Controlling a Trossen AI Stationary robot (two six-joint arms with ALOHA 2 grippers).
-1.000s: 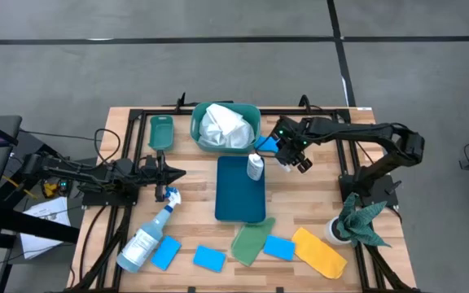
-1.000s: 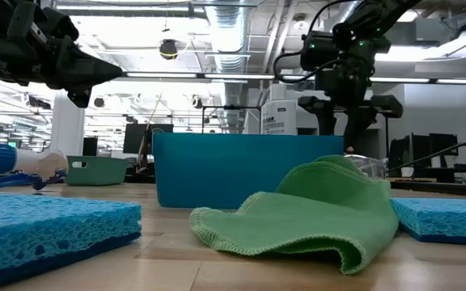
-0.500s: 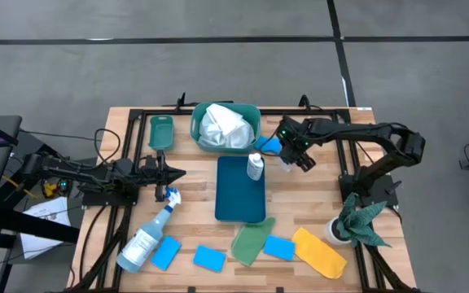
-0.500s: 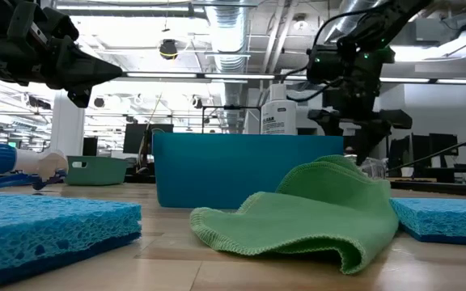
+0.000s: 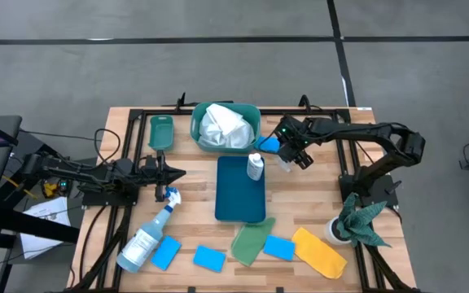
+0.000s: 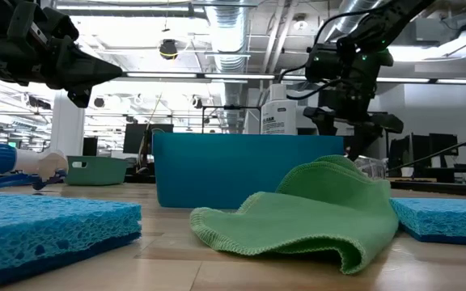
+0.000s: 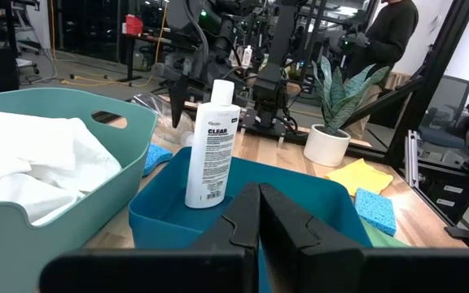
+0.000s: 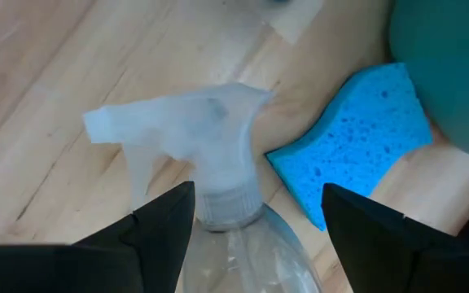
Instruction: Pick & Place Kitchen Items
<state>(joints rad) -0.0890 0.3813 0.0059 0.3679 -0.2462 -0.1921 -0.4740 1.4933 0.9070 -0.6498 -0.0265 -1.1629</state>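
A wooden tabletop (image 5: 316, 183) is seen from above, with both dark arms over it. The largest items are a teal basin (image 5: 204, 115) at the far edge, filled with a white cloth (image 5: 223, 128), and a dark blue tray (image 5: 238, 199) just in front of it, in whose far corner a small white bottle (image 5: 255, 166) is stood upright. A spray bottle with a blue trigger (image 5: 146, 233) is laid on its side at the near left, and a small green bin (image 5: 160, 131) is set left of the basin. Along the near edge are laid, from left to right, two blue sponges (image 5: 165, 253) (image 5: 208, 259), a light-green cloth (image 5: 251, 241), a third blue sponge (image 5: 279, 247) and a yellow cloth (image 5: 319, 252). A dark green plant (image 5: 362, 218) is set in a white pot at the right edge. The right gripper (image 5: 287, 157) is held right of the tray, with its jaws spread on either side of a clear spray bottle with a pale trigger head (image 8: 187, 138); the neck is flanked but, as far as can be made out, not touched. A fourth blue sponge (image 8: 355, 130) is lain just beside that bottle, against the basin. The left gripper (image 5: 177, 173) is held over the left side of the tabletop, left of the tray, with its jaws pressed together and nothing between them.
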